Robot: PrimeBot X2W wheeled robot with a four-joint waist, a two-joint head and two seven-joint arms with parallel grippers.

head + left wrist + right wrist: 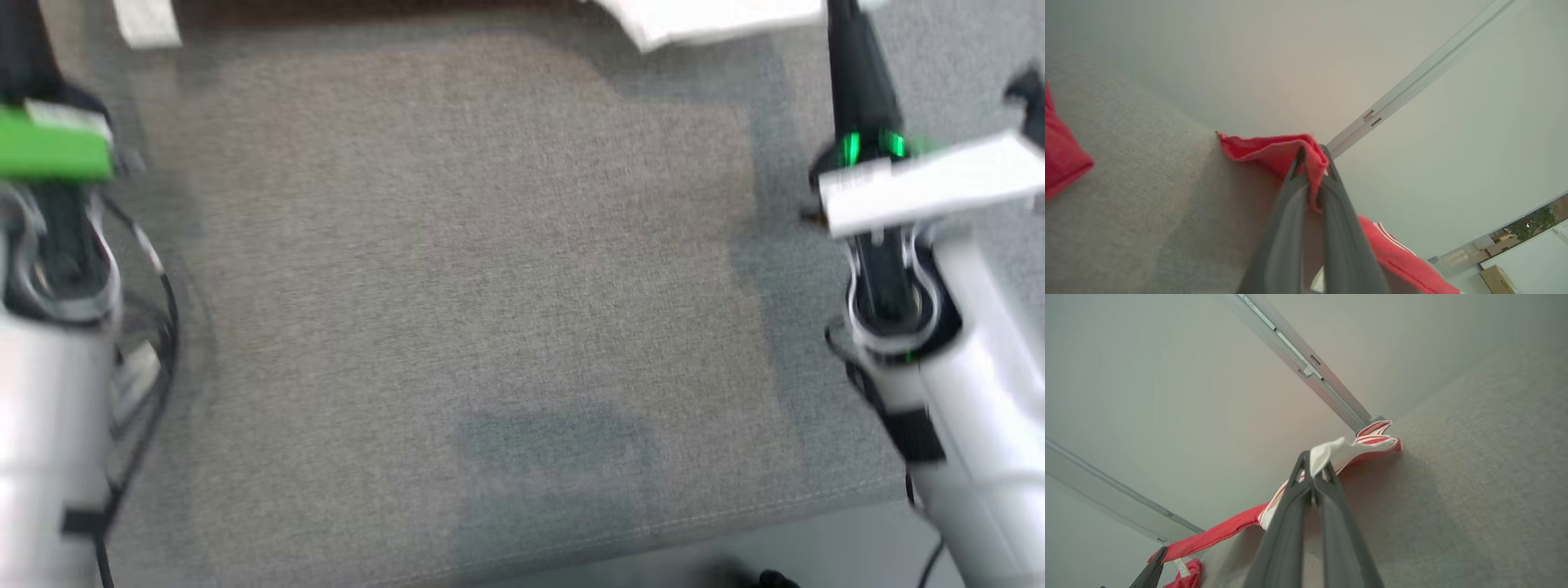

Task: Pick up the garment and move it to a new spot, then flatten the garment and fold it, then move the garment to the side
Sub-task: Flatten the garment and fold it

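Both tools are clenched on the garment. Your left tool [1312, 159] pinches a folded red edge of the garment [1265, 153], with cloth bunched between the fingertips. Your right tool [1314, 461] bites the white end of a red-and-white striped trim [1372, 437], cuff or collar, can't tell which.

In the right wrist view the red cloth runs as a taut band from that trim down to the left tool at the lower left, with a white label [1181, 566] hanging near it. So the garment is stretched between two grip points, up by the line where the grey fabric worktop [457, 269] meets the pale wall [1331, 61]. A separate red garment lies on the worktop at the left of the left wrist view; at the lower right the held garment stretches toward the right tool. Can't tell whether any of it touches the worktop.

Why two grips spread apart: my read is that this holds the cloth open so it lands flat and not in a heap, which suits move-then-flatten. Judged stage is carrying to the new spot, with flatten and fold not yet done.

Arm pose: the head view is blurred. Your left arm [49, 392] is at the left edge and your right arm [971, 408] at the right edge. Both reach forward up that view, well apart, with the worktop's middle between them. Both wrist cameras look past the fingers to the wall, so the fingers likely tilt upward.
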